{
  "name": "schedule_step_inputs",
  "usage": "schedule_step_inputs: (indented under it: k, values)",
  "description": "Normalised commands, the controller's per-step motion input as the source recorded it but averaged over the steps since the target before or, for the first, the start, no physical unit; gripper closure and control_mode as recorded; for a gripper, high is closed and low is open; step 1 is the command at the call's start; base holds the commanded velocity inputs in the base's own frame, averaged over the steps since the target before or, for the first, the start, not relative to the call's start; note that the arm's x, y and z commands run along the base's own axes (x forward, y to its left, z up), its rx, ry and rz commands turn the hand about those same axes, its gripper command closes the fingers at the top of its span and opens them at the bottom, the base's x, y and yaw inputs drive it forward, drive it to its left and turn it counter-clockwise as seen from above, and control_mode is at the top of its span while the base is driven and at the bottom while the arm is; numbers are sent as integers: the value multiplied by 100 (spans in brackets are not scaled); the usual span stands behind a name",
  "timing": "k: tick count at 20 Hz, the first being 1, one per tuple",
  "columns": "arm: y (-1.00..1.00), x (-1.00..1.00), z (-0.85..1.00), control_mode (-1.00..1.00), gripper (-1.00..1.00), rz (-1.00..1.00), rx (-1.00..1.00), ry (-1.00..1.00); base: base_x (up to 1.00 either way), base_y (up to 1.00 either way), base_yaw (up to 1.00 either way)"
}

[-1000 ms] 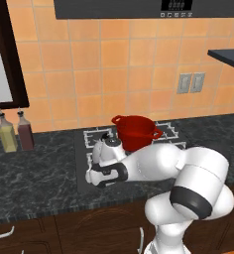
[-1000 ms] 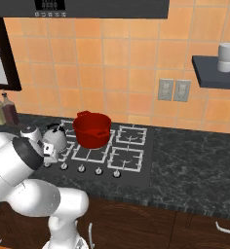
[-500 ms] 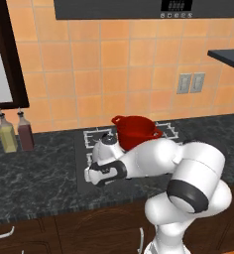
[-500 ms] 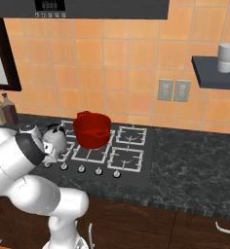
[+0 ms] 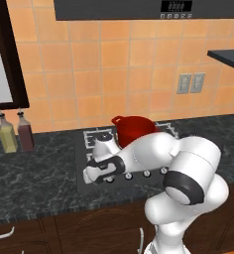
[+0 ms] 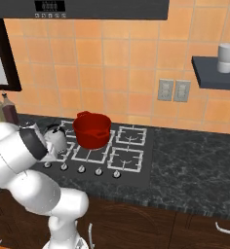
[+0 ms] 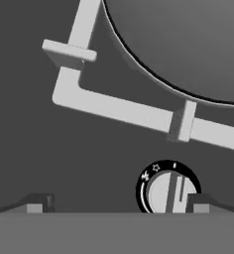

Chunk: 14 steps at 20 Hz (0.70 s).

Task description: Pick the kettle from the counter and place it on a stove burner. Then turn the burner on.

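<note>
Two bottles (image 5: pixel 17 133) far left; red pot (image 6: pixel 92 130) beside kettle (image 6: pixel 55 139); gripper (image 7: pixel 119 206) spread above knob (image 7: pixel 168 192).

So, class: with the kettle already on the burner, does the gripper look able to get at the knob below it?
Probably yes. The open gripper hangs just above the knob, one fingertip beside it, nothing between; the kettle sits clear on the grate.

The arm hides most of the kettle (image 5: pixel 105 147); the red pot (image 5: pixel 135 130) is partly covered.
</note>
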Motion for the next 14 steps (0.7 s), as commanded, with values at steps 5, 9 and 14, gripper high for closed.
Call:
schedule_step_inputs:
  k: [5,9,14]
  values:
    - [30,-7,-29,-100,-100,27,0,0,0,0,0]
    - [35,-30,-35,-100,-100,33,0,-5,0,0,0]
    - [45,-42,-38,-100,-100,33,0,-11,0,0,0]
